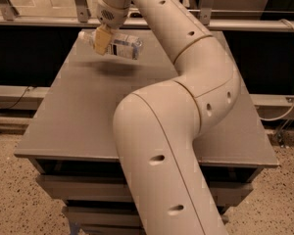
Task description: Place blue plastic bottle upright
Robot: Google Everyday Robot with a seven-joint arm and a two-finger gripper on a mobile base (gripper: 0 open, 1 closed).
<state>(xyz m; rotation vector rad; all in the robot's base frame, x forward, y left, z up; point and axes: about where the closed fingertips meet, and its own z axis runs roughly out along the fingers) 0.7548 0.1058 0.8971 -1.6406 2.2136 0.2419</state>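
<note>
Claw (102,40) over far left of table (78,116), pinching bottle (123,47) nr cap; bottle sideways, off the surface, shadow below.

Nothing here you can read: the blue plastic bottle (124,46) has dark print on its white label, but none of it is legible. Your gripper (102,41) is upper left of the frame, clamped around that bottle.

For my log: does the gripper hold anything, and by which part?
The gripper holds the blue plastic bottle near its capped end, sideways above the table.
</note>
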